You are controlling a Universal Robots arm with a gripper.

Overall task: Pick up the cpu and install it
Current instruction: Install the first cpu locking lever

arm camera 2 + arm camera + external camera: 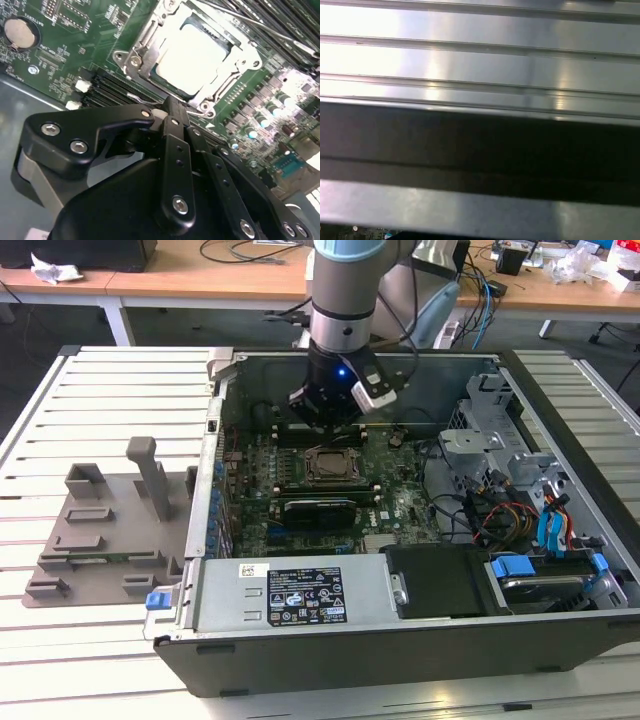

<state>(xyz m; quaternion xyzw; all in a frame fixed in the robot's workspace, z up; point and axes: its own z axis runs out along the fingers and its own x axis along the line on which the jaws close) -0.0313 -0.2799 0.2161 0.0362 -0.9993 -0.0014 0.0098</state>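
The arm stands over an open computer case [560, 640] that lies on its side on a slatted white table [110, 390]. In the exterior view the gripper [325, 428] hangs inside the case, just above and slightly behind the CPU socket [330, 464] at the middle of the green motherboard [395, 502].

In the second wrist view the cpu [192, 57] sits flat inside the socket's metal frame [131, 60], its bright silver top facing up and framed on all sides by the socket. The gripper [167, 107] is apart from the chip; its black fingers [172, 120] are pressed together at their tips with nothing between them, and the tips point toward the near edge of the socket without touching the chip.

A round coin battery [20, 31] sits on the board well apart from the socket. Black memory slots [107, 90] run between the socket and the case wall.

In the exterior view a grey plastic tray [105, 540] with upright posts rests on the table at the exterior view's left of the case. A power supply [290, 595] with a label occupies the near side of the case, and drive bays with blue latches [520, 568] and coloured cables fill the exterior view's right side.

The first wrist view shows table slats [480, 65] and a dark band of case wall [480, 150].
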